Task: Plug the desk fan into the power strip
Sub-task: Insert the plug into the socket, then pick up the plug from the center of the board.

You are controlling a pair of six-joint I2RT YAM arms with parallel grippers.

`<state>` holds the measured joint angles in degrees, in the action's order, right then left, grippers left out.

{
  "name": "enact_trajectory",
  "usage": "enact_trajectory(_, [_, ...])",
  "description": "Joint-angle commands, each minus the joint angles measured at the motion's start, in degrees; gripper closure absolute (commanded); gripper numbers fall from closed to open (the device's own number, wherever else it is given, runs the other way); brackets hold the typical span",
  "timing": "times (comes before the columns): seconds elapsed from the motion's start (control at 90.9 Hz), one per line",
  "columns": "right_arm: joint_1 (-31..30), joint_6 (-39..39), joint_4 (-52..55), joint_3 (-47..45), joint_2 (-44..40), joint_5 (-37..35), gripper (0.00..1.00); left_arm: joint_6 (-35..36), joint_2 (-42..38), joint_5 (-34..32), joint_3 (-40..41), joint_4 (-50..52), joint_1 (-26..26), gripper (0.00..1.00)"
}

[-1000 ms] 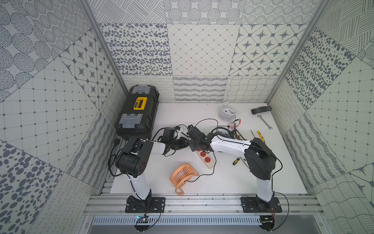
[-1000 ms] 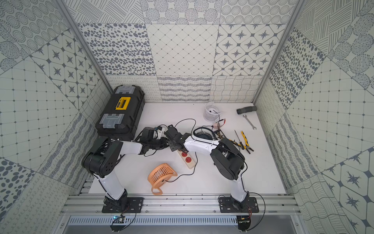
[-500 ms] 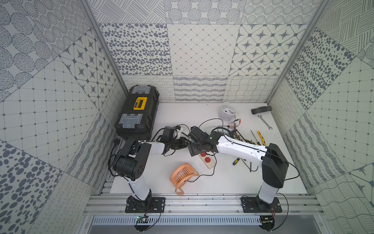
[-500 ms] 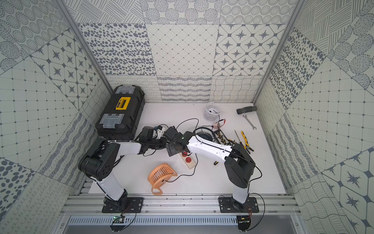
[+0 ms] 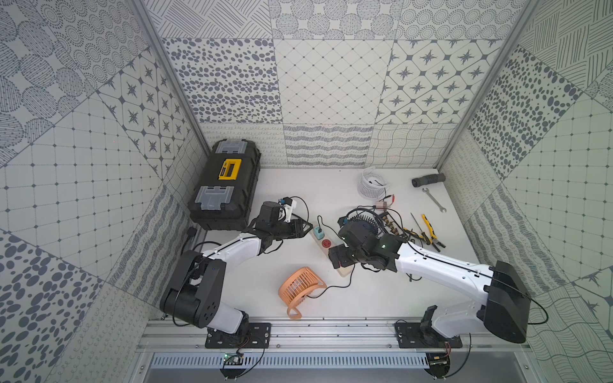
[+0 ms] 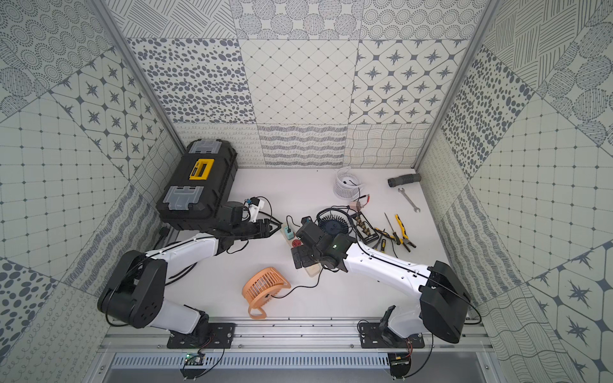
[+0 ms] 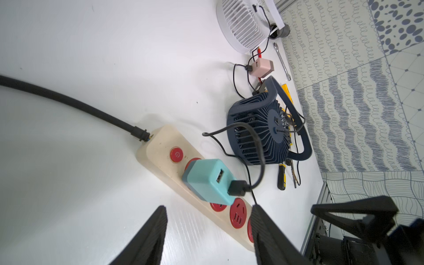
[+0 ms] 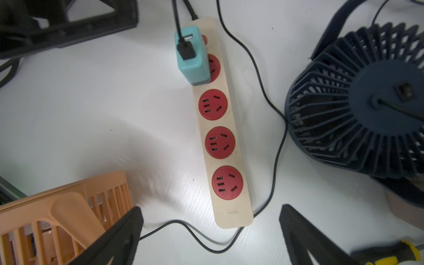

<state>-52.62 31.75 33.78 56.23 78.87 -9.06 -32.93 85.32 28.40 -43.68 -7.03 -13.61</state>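
Looking steeply down on the whole table [image 5: 315, 185] from high and far off, over its near edge, in both top views. Looking from close above the table in each wrist view, out past the left pincer [image 7: 208, 207] and the right pincer [image 8: 211, 207]. Sharing the power strip [image 8: 218, 122] and the table around it across all four.

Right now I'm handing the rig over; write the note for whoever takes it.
Left gripper: jaws open, empty, by the strip at its switch end.
Right gripper: jaws open, empty, over the strip's other end.
Strip flat on the table; teal adapter in the socket nearest the switch, black cable plugged into it.
Done: adapter looks seated.
Left: check which fan that cable feeds, probably the orange fan; I cannot trace it fully.
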Motion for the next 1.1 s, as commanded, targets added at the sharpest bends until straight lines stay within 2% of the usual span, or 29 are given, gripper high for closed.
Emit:
enact_trajectory(0.0, [3.5,7.8,-2.8,-3.8,-2.2,0.0,0.03,5.8,-7.1,-3.5,1.0,10.8,-0.4,0.36])
enact_trajectory(0.121, [7.3,11.6,-2.9,-7.1,-3.2,-1.3,0.03,6.4,-12.8,-4.7,1.7,14.2,-1.9,0.34])
enact_trajectory(0.297, [13.5,11.9,-3.0,-11.6,-6.3,-3.4,0.04,8.1,-18.7,-6.5,1.1,18.3,-5.5,0.32])
enact_trajectory(0.583, [26.0,6.5,-3.0,-18.8,-13.8,-1.6,0.09,8.2,-20.3,-7.6,1.0,18.5,-9.3,0.32])
enact_trajectory(0.682, [29.3,2.5,-3.3,-18.3,-11.9,-1.1,0.14,7.9,-19.4,-7.7,0.7,17.9,-10.0,0.32])
enact_trajectory(0.814, [30.3,-5.0,-4.6,-15.6,-6.0,0.5,0.19,7.4,-18.9,-7.5,0.5,17.1,-10.6,0.32])
enact_trajectory(0.924, [32.5,-6.2,-5.4,-14.1,-1.2,4.9,0.24,6.9,-18.8,-7.3,0.6,17.0,-10.8,0.32])
enact_trajectory(1.09, [32.9,-6.2,-7.2,-13.2,1.7,3.4,0.29,6.7,-19.9,-7.7,1.0,17.5,-11.0,0.31])
